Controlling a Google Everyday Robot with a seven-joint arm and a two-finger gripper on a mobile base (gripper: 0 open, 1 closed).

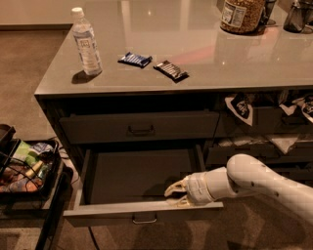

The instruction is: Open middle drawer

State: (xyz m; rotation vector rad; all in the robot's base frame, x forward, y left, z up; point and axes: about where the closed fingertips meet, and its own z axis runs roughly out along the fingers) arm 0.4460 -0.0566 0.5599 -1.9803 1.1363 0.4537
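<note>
Below the grey countertop point(205, 53), the middle drawer point(137, 176) stands pulled well out of the cabinet, its flat inner floor exposed and its front panel nearest the camera, with the small loop pull point(145, 220) hanging at the centre of that front. Directly above it, the upper drawer point(98, 128) sits closed, flush with the cabinet face, and carries its own pull point(141, 131) at centre. The gripper point(174, 197) reaches in from the right on a pale, rounded arm point(259, 180) and lies at the right part of the open drawer, just behind the front panel. Its two tan fingers point(177, 187) are apart, a dark gap between them: the upper one points left over the drawer floor, and the lower one lies against the top edge of the front panel. Neither is clamped on anything. On the countertop, a clear water bottle point(86, 44) stands upright near the left edge. To its right lie a blue snack bar point(134, 59) and a dark snack bar point(171, 71), close together but not touching. A jar point(239, 14) stands at the far right of the surface. Right of the drawers, open compartments hold snack packets point(239, 105). At the left edge, a low wire cart point(58, 171) holds assorted packaged items.
</note>
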